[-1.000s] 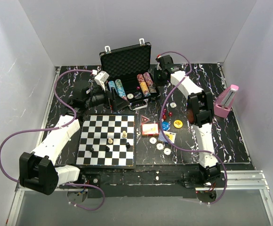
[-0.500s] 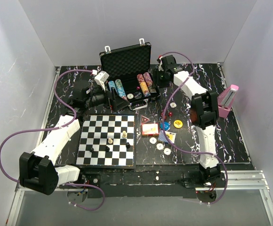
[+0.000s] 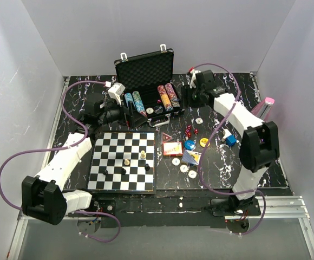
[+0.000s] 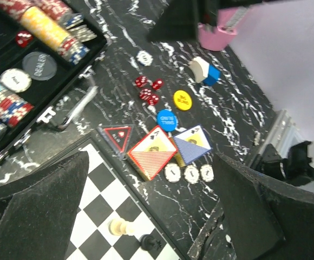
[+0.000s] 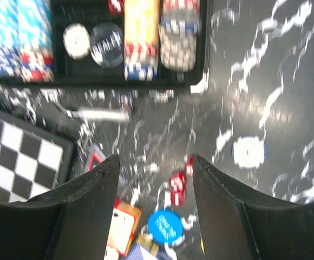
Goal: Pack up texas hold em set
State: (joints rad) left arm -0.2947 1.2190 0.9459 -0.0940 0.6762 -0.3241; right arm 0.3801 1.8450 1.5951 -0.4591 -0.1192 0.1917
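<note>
The black ribbed briefcase (image 3: 145, 69) stands open at the back, with rows of poker chips (image 3: 168, 97) in its base. In the left wrist view, red dice (image 4: 149, 89), a yellow button (image 4: 182, 99), a blue button (image 4: 167, 119), a red card deck (image 4: 152, 153), a blue deck (image 4: 192, 143) and three white chips (image 4: 191, 173) lie on the table. My left gripper (image 3: 127, 111) is open and empty beside the case's left front. My right gripper (image 3: 189, 96) is open and empty right of the case, above the dice (image 5: 177, 187) and blue button (image 5: 166, 226).
The chessboard (image 3: 123, 161) with a few pieces lies front left. The pink metronome (image 3: 265, 105) stands at the right, partly behind my right arm. A blue-and-white block (image 3: 230, 138) lies right of the buttons. A lone white chip (image 3: 199, 121) and a red-edged triangle (image 4: 117, 135) lie nearby.
My right arm's elbow has swung out to the right and now covers much of the metronome. Its gripper has shifted slightly right of the case. The left arm has not moved.
</note>
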